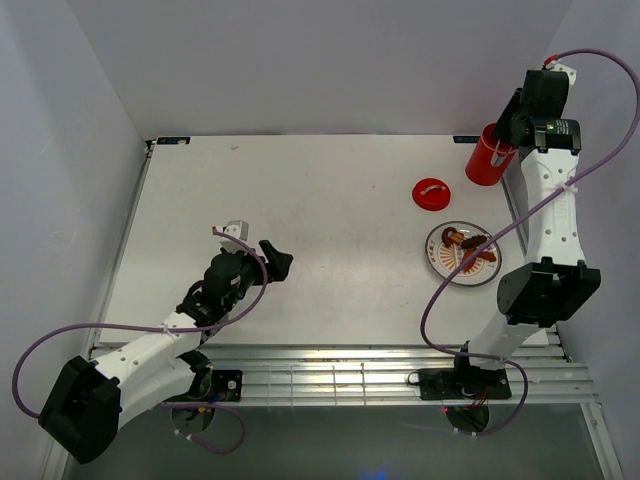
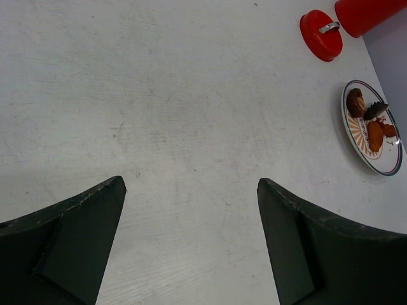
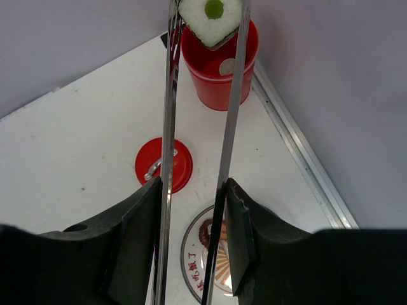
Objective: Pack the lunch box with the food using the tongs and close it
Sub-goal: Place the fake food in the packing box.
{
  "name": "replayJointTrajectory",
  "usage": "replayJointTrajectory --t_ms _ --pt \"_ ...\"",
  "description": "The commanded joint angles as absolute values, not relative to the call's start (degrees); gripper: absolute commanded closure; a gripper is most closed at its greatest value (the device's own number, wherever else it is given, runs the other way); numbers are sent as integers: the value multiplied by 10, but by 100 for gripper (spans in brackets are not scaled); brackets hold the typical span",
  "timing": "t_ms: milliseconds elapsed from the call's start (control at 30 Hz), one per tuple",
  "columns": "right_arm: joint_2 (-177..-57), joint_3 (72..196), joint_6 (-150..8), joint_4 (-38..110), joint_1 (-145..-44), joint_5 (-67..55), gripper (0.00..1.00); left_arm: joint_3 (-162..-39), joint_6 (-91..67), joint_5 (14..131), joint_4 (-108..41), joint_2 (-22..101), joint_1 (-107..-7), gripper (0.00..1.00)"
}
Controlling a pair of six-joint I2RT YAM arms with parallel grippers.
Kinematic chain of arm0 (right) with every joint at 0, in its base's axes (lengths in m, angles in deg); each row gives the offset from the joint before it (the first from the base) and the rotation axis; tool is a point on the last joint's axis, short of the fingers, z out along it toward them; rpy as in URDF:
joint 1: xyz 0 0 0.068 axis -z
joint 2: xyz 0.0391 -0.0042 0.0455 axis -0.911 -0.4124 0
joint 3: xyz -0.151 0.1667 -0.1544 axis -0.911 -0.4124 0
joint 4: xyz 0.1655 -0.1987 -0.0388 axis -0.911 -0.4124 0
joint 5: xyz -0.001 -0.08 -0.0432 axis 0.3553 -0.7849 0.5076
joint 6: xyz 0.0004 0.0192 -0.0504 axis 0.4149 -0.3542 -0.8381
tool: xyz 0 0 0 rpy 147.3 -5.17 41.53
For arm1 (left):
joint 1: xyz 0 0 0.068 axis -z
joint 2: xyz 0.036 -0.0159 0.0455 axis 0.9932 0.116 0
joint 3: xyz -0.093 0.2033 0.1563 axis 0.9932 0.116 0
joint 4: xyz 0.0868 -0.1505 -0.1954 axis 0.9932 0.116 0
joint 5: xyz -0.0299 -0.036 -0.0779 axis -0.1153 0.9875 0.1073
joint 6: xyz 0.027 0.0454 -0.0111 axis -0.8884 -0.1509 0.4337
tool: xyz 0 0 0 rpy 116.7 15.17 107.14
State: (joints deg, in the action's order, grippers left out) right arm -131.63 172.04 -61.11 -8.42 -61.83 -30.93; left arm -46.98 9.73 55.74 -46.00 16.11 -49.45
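My right gripper (image 3: 193,184) is shut on the silver tongs (image 3: 168,127), pressing both slim arms together. The tong tips pinch a white piece of food with a green centre (image 3: 212,19) right above the mouth of the red lunch box (image 3: 219,82). The flat red lid (image 3: 164,166) lies on the table nearer me. Brown food pieces (image 1: 470,245) rest on the patterned plate (image 1: 432,250). In the top view the right gripper (image 1: 508,128) hangs over the lunch box (image 1: 487,160) at the back right. My left gripper (image 2: 191,184) stands open over bare table, holding nothing.
The table's right edge rail (image 3: 305,159) and the grey side wall run close beside the lunch box. The lid (image 1: 431,193) sits between the box and the plate. The left gripper (image 1: 275,262) is far off at the middle left.
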Motion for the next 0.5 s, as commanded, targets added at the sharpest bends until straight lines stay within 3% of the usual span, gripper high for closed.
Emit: replayJointTrajectory --t_ms 0,467 --pt "-1333 1736 -650 -24 -602 -316 60 -480 98 572 -470 169 -492 5" --pt "-1417 1703 -646 10 -591 -291 59 -483 91 575 -471 169 -492 5"
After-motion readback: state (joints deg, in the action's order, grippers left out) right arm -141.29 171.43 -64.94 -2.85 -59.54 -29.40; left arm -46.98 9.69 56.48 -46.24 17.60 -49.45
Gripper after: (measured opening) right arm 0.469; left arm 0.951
